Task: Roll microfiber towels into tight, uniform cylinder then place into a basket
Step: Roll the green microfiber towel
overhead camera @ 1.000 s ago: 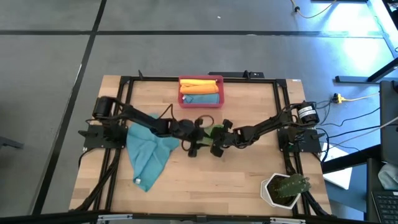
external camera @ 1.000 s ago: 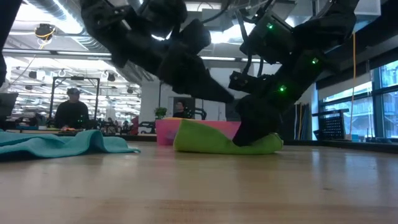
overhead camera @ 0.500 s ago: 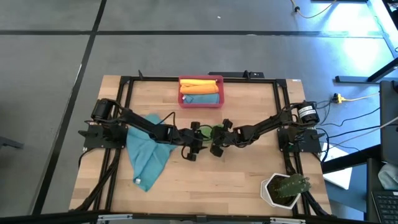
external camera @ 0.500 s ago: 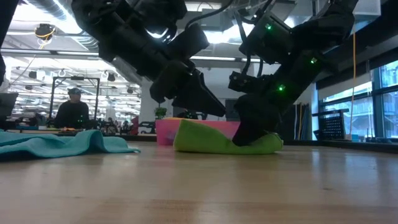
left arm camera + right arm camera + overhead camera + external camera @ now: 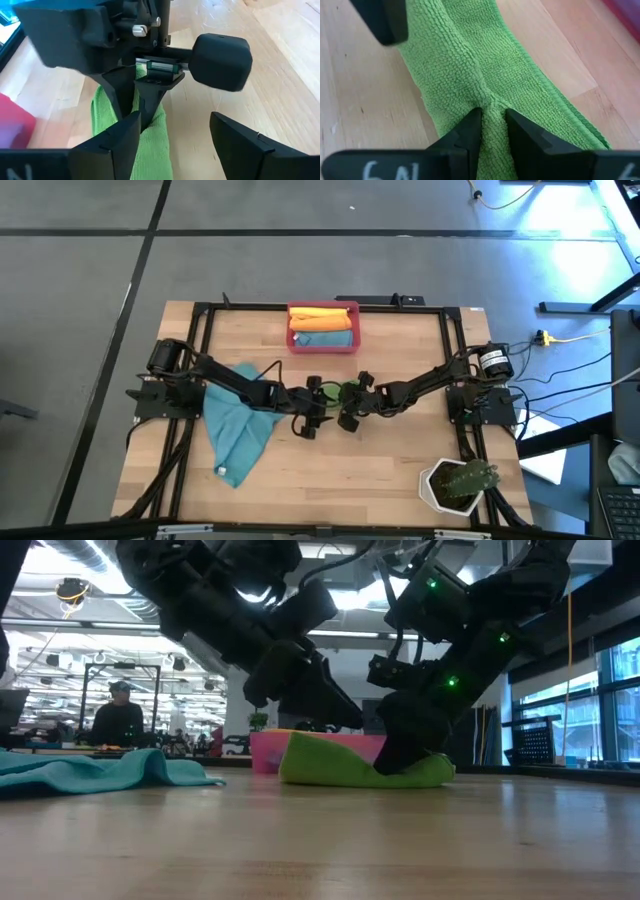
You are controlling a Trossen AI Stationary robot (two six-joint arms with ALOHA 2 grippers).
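Observation:
A green towel (image 5: 347,391) lies bunched on the table's middle, just in front of the basket (image 5: 290,330), a red-pink bin holding an orange roll and a teal roll. My right gripper (image 5: 493,112) is shut on the green towel. My left gripper (image 5: 172,125) stands open just above that towel's left end, one finger over the cloth and one over bare wood. In the low view its fingers (image 5: 345,715) hang clear of the towel (image 5: 340,765). A teal towel (image 5: 238,425) lies loosely crumpled on the table's left side, under the left arm. My right gripper pinches a raised fold of the green towel (image 5: 487,100) between its two fingers, near the towel's right end. The fingers slant down from the table's right side. The cloth gathers into a ridge at the fingertips; the rest of it lies on the table.
A white pot with a cactus (image 5: 455,485) stands at the near right corner. A black frame (image 5: 200,315) runs round the table's edges. Bare wood lies in front of the grippers. People and desks show in the room beyond in the low view.
My left gripper has opened wider, rolled a little and shifted slightly toward the green towel's left end. My right gripper and the green towel have kept still.

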